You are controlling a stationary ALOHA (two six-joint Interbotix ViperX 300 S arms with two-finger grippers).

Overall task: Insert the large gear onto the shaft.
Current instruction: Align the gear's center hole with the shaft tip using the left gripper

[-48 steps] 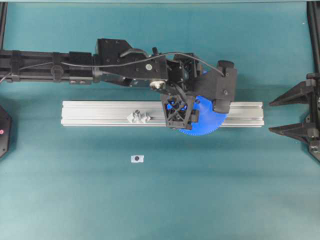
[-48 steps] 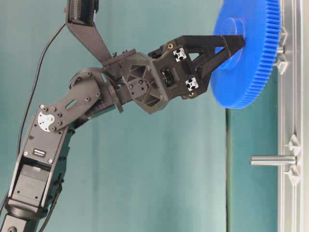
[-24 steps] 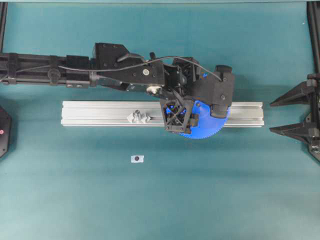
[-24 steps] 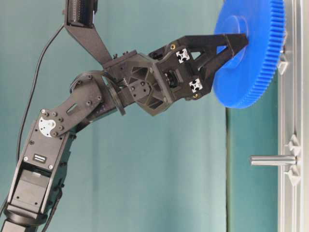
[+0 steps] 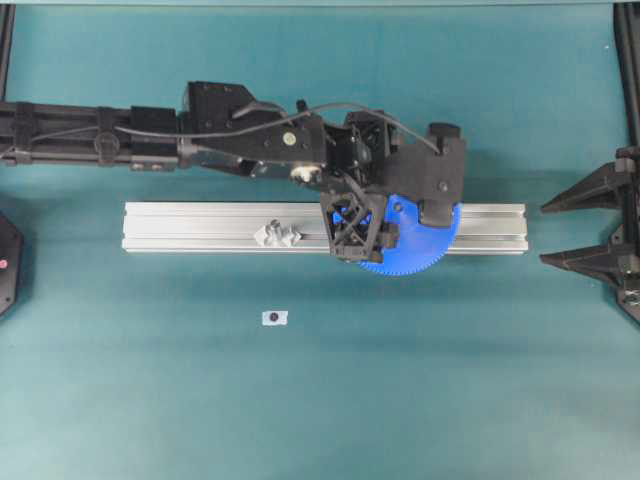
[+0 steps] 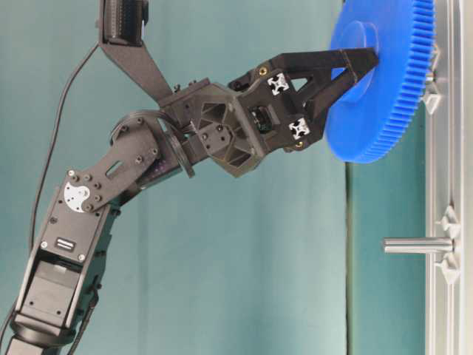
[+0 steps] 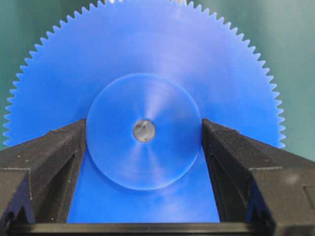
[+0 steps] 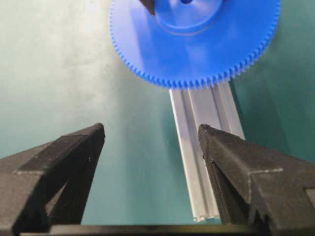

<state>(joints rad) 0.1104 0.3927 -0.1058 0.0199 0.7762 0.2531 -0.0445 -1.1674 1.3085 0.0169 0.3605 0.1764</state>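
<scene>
- In the left wrist view, the left gripper (image 7: 143, 147) is being seen closest, at the bottom of the frame, its two black fingers (image 7: 49, 162) pressed against opposite sides of the raised round hub of the large gear (image 7: 147, 64); the jaws are grasping the hub.
- Through the small hole at the hub's centre, a grey metal end, the shaft (image 7: 144, 131), is being shown.
- In the table-level view, the gear (image 6: 384, 81) is being held on edge at the upper right of the frame, with its toothed rim just beside the aluminium rail (image 6: 443, 185) along the right edge.
- A second pin (image 6: 416, 245) is being shown lower on the same rail, well apart from the gear and bare.
- In the overhead view, the gear (image 5: 415, 250) is being kept over the right half of the rail (image 5: 200, 228), with a small silvery mount (image 5: 277, 235) to its left.
- A small white tag (image 5: 274, 317) is lying on the teal table (image 5: 320, 400) below the rail.
- In the right wrist view, the right gripper (image 8: 151, 132) is being held at the bottom of the frame, jaws spread wide and gripping nothing, with the gear (image 8: 197, 54) beyond it at the top.
</scene>
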